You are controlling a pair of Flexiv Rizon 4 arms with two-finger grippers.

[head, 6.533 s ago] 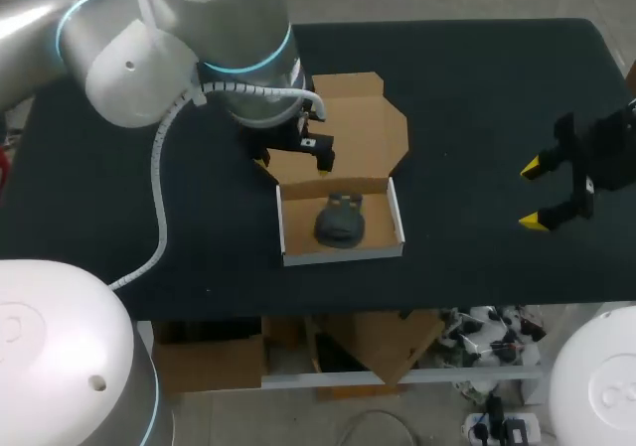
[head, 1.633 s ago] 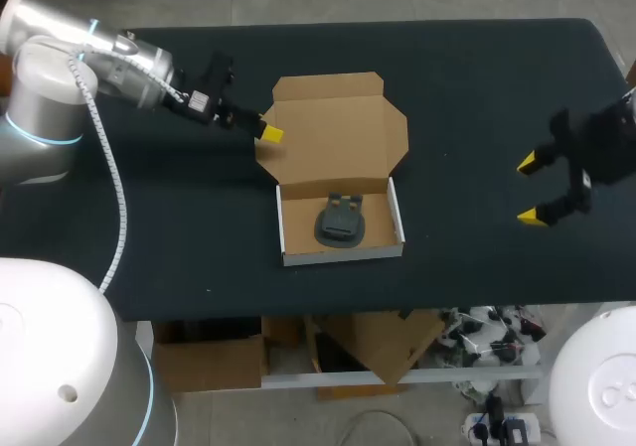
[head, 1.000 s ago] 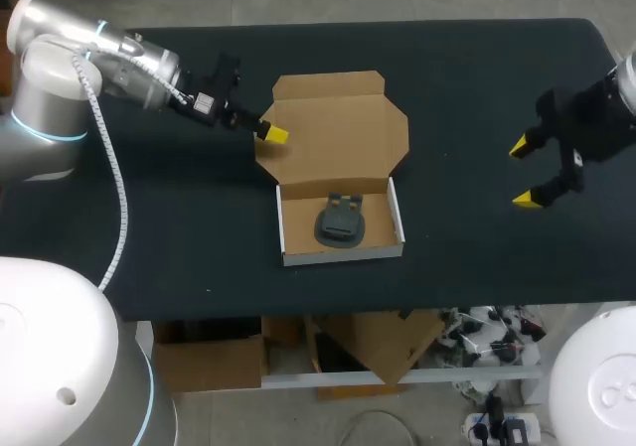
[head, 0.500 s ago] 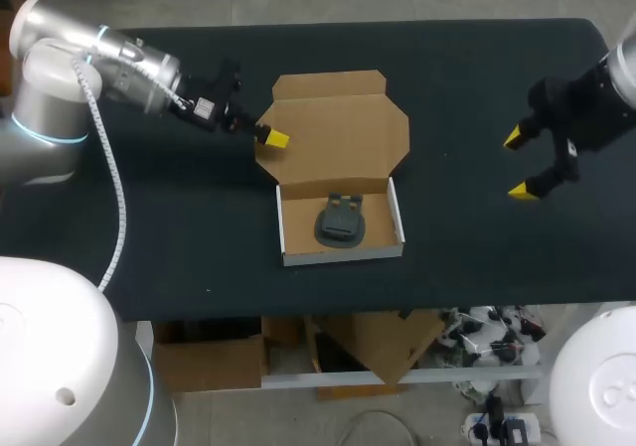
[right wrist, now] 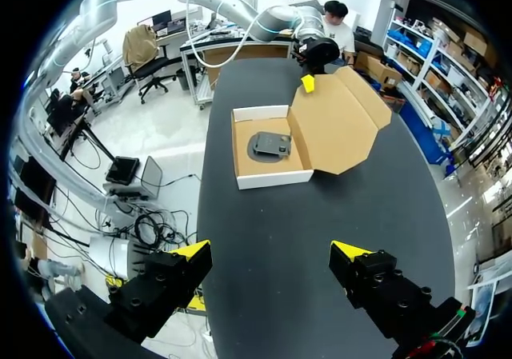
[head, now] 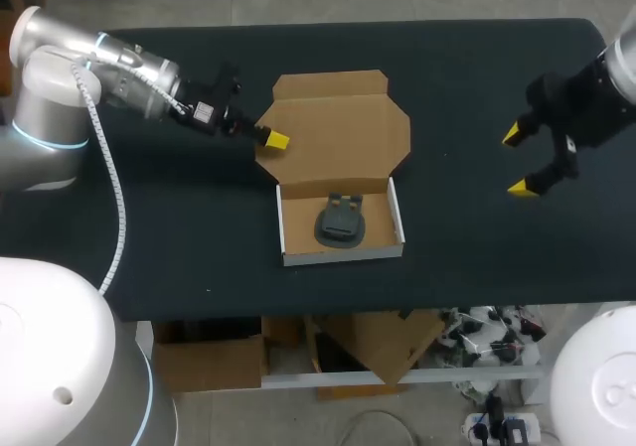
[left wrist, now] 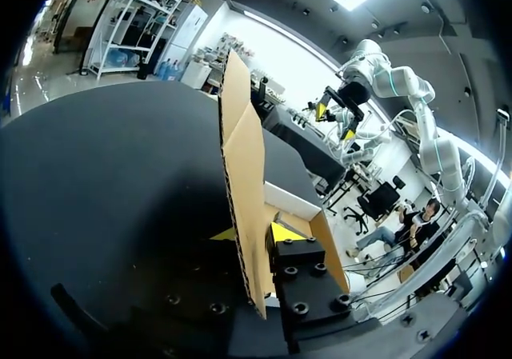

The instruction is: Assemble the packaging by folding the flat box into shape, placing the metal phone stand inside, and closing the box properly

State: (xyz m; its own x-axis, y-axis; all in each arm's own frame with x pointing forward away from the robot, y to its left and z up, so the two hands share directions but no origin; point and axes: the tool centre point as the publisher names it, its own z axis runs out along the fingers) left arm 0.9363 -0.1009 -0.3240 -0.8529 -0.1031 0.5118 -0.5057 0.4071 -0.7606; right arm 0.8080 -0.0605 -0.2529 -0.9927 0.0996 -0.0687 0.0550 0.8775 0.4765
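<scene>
The cardboard box (head: 343, 254) sits on the black table (head: 477, 88) with its long side running left to right. Its lid (head: 338, 128) is thrown open, away from the robot. The metal phone stand (head: 340, 221) lies flat in the tray, its long axis running from the front wall toward the hinge, narrower end toward the hinge.

The left arm comes in low from the left, its wrist almost level. The left claw (head: 270, 139) is at the lid's left corner, the tray just beside it and nearer the robot. The head view shows only one yellow tip there. The left wrist view shows the lid edge-on, with a tip pressed close on each side: a narrow grip on the lid.

The right arm enters from the right, and the right claw (head: 517, 160) hangs wide and empty above bare table. The box is well apart from it; the right wrist view has the whole box ahead of its fingers.
</scene>
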